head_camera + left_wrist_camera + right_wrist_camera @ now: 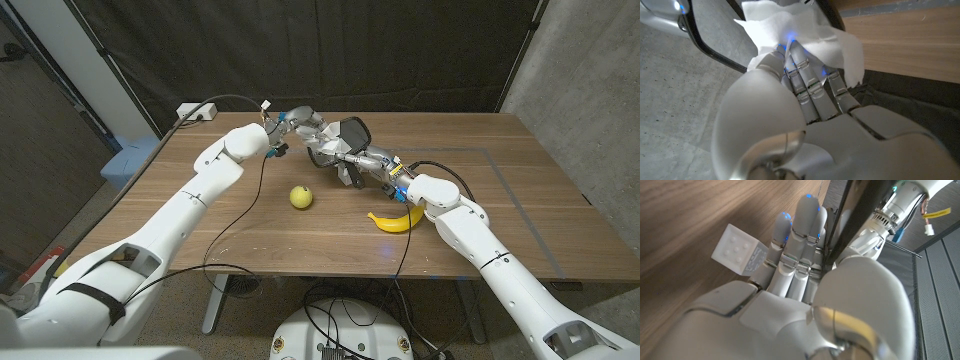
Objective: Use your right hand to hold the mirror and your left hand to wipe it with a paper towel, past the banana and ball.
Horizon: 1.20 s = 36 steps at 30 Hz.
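Note:
A dark oval mirror (354, 130) stands tilted at the table's far middle. My right hand (350, 164) grips it from below; in the right wrist view that hand (800, 285) has its fingers wrapped along the mirror's black edge (856, 220). My left hand (306, 128) holds a white paper towel (800, 30) and presses it on the mirror beside its black rim (705, 47), fingers (807, 80) tucked under the towel. A yellow ball (301, 197) lies nearer me, and a banana (397, 220) lies under my right forearm.
A white power strip (197, 112) sits at the table's (520, 180) far left corner, and a black cable runs along the left arm. A small white dotted block (737, 255) shows beside my right fingers. A dark curtain hangs behind the table.

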### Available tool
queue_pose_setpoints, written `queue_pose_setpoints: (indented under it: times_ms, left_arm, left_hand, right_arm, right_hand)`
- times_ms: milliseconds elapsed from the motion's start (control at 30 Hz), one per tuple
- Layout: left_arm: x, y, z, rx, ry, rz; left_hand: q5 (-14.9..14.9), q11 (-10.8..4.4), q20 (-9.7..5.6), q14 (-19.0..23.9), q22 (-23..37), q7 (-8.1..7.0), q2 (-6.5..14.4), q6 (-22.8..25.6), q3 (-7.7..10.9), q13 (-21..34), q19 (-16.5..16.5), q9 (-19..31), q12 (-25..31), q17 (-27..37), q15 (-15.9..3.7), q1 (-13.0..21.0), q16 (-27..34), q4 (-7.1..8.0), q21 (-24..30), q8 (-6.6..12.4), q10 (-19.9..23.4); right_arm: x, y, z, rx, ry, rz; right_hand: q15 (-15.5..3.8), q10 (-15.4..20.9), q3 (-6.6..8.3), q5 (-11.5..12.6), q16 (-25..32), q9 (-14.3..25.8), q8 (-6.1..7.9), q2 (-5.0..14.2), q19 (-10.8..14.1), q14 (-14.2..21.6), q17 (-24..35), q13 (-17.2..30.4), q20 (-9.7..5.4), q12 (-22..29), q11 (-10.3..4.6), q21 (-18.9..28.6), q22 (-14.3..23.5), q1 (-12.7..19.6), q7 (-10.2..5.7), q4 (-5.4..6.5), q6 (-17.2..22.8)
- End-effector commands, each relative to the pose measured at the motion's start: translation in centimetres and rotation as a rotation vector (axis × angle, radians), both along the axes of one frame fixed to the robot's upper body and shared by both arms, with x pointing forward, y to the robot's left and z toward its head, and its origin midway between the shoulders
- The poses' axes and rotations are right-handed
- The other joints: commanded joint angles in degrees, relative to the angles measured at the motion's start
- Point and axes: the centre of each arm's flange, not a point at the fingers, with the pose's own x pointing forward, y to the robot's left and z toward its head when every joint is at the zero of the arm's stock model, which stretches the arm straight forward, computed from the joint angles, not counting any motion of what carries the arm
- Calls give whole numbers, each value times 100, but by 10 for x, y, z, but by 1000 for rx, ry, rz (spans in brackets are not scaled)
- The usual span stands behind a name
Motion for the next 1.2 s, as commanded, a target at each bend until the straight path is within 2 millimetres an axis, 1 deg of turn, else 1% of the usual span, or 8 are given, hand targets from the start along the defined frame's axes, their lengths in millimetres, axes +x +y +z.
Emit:
queue_pose_setpoints:
  times_ms: [33,200,300,367,467,633,867,1200]
  left_arm:
    - [-45,-28,-5,139,-370,74]
    - [-53,-36,-13,193,-477,80]
    - [-56,-41,-16,230,-493,70]
    - [-57,-44,-18,256,-504,61]
    - [-59,-48,-21,294,-510,51]
    - [-60,-50,-23,318,-510,54]
    - [-56,-45,-23,339,-506,96]
    - [-48,-25,-18,330,-576,253]
  left_hand:
    - [-25,-232,-21,-56,-22,-144,-28,17,45,25,-73,-7,-57,54,-246,23,-26,-3,20,-48,234]
    - [-37,-257,-17,-182,-63,-205,-50,41,37,39,-201,-13,-103,95,-247,6,-85,5,7,-70,255]
    - [-43,-322,-15,-397,-123,-269,-49,80,43,57,-408,-18,-164,154,-264,13,-175,7,-33,-94,290]
    - [-44,-310,-16,-471,-141,-299,-60,98,41,62,-435,-19,-184,169,-266,14,-206,4,-36,-99,295]
    - [-45,-339,-6,-576,-182,-297,-44,114,47,70,-540,-23,-220,201,-267,3,-252,21,-62,-115,324]
    - [-45,-338,-6,-604,-207,-253,-36,157,49,76,-549,-26,-242,222,-271,-4,-265,29,-62,-112,333]
    - [-47,-335,5,-594,-248,-239,-22,161,54,86,-554,-32,-262,254,-265,-18,-263,44,-56,-135,388]
    - [-51,-329,18,-581,-301,-247,-35,148,60,105,-545,-36,-315,296,-272,-9,-266,36,-37,-174,398]
  right_arm:
    - [-1,0,-1,15,1,2]
    - [-2,0,-2,22,5,1]
    - [-3,-1,-3,24,4,-1]
    - [-3,-1,-3,24,4,-1]
    - [-4,-1,-2,27,4,-2]
    - [-4,0,-2,28,1,-2]
    - [-3,1,-1,33,2,-1]
    - [-1,1,2,27,1,2]
  right_hand:
    - [-477,227,15,-7,27,27,4,495,-14,-478,14,9,-820,-29,-221,29,-16,544,-195,22,152]
    - [-477,214,12,-9,30,28,3,492,-21,-472,16,34,-818,-24,-221,43,-48,548,-187,27,149]
    - [-477,220,13,-9,28,31,4,496,-22,-475,15,29,-819,-28,-224,55,-70,555,-193,29,149]
    - [-477,222,13,-10,27,32,7,494,-25,-476,14,31,-820,-27,-220,60,-79,557,-190,29,157]
    - [-476,222,10,-11,27,25,6,493,-25,-477,17,35,-819,-27,-203,71,-94,558,-179,33,167]
    - [-477,213,11,-11,27,26,15,495,-26,-472,13,44,-823,-31,-220,88,-120,570,-193,31,188]
    - [-477,211,9,-12,24,25,9,493,-32,-476,13,40,-820,-41,-221,106,-151,574,-199,37,176]
    - [-477,215,7,-13,23,29,3,490,-43,-480,15,46,-819,-44,-209,131,-200,583,-185,43,158]
